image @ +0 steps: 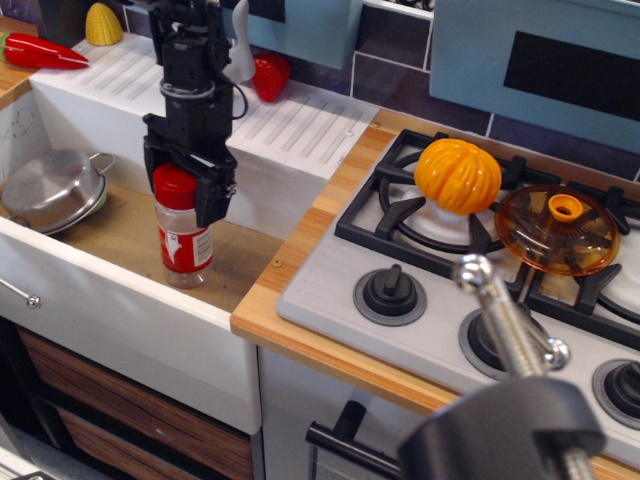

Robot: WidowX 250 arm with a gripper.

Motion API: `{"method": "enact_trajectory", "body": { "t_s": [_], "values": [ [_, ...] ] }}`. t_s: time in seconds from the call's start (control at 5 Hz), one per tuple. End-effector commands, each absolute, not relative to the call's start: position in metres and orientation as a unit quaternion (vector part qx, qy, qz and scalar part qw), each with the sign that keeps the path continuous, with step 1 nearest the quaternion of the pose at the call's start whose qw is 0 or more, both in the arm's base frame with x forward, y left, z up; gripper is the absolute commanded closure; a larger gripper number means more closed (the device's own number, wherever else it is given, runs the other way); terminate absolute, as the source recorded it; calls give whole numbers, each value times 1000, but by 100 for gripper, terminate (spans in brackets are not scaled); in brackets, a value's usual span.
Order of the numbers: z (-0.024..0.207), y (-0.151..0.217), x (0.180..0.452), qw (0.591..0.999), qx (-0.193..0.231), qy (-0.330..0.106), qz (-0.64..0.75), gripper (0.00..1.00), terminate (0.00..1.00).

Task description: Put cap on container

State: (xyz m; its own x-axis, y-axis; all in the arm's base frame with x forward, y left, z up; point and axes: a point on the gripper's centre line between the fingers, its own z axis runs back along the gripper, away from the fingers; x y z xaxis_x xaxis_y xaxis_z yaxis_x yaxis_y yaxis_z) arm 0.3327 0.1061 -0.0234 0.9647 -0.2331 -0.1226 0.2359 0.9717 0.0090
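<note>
Hand (186, 186) comes straight down and pinches the red cap (174, 186) from both sides, so the cap sits flat on the jar (186, 240). That jar stands upright in the sink (120, 225), near a steel pot (52, 187), ready for closing.

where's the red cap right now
Left of the view, the cap sits on top of the container in the sink, between the claw's fingers, right of the steel pot.

The gripper (186, 186) hides part of the cap (172, 185) and the jar (185, 243) neck. A blurred clamp (505, 420) runs off the bottom edge.
</note>
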Motion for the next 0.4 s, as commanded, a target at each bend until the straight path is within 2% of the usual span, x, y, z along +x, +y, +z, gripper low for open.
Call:
{"method": "enact_trajectory", "body": {
  "t_s": [0.0,0.2],
  "values": [
    [-6,110,342,992,21,38,-119,0,0],
    [-6,110,342,992,21,38,-119,0,100]
  ]
}}
